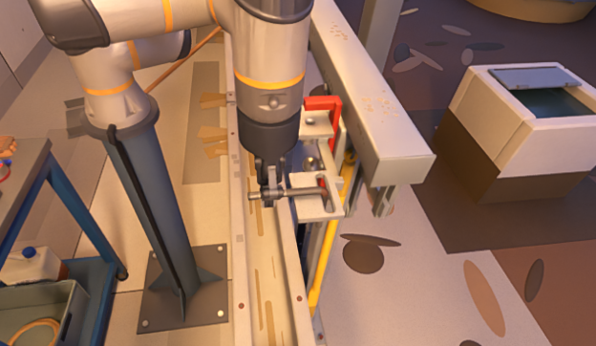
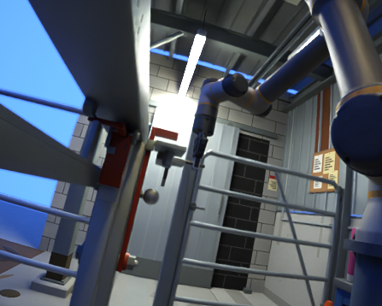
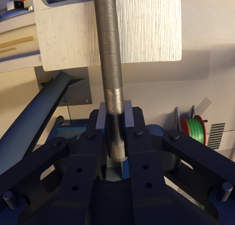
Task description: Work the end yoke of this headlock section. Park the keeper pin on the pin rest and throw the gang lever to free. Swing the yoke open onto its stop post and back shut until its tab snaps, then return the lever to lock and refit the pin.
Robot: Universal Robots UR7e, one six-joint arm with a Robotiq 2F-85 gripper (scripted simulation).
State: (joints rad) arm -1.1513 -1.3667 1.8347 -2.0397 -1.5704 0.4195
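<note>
The keeper pin (image 1: 289, 192) (image 3: 111, 70) is a grey steel rod, and I hold it by its near end in my closed gripper (image 1: 270, 193) (image 2: 196, 159) (image 3: 115, 126). The pin lies level. Its far end reaches into the slot of a pale metal plate (image 1: 315, 198) (image 3: 109, 28) on the end of the headlock rail. A red lever (image 1: 330, 119) (image 2: 136, 201) stands behind the plate, with a round grey knob (image 1: 313, 164) (image 2: 151, 196) below it. A yellow bar (image 1: 324, 248) runs down beside the plate.
The long beige top beam (image 1: 367, 100) passes right of the plate. The arm's blue pedestal (image 1: 153, 200) stands to the left. A tan box (image 1: 525, 129) sits on the floor to the right. A grey tube gate (image 2: 264, 230) is below the gripper.
</note>
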